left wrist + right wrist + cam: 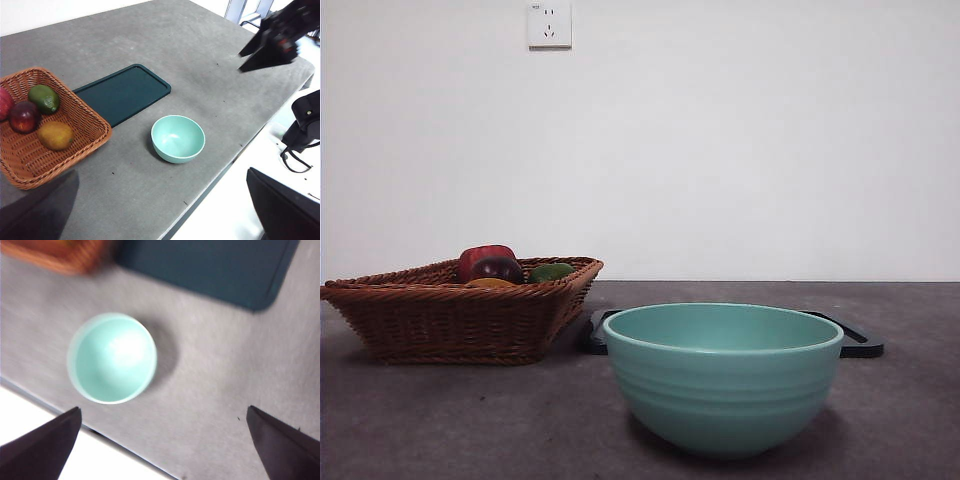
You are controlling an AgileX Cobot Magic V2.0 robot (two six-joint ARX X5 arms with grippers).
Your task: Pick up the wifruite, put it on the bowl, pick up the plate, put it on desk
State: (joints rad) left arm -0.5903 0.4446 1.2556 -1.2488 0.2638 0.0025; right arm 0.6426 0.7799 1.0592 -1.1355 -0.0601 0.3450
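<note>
Looking at both grippers high over the desk (210, 90), nothing held. Right gripper (162, 440) hangs above the desk edge near the mint-green bowl (112, 358), jaws spread wide w/ nothing between. Left gripper (165, 210) is also up high, jaws apart and empty.

The wifruite (55, 135) sits in the wicker basket (90, 145), touching the dark red fruit (24, 116) and near the green fruit (44, 98). Bowl is empty, standing on the desk just beside the dark green tray (122, 92).

Risks as I see them: crowded fruit, so I could grab the wrong one or nudge neighbours; the basket wall may catch a jaw on approach; a round fruit could slip. Right wrist view is blurred, so aim is poor from there
</note>
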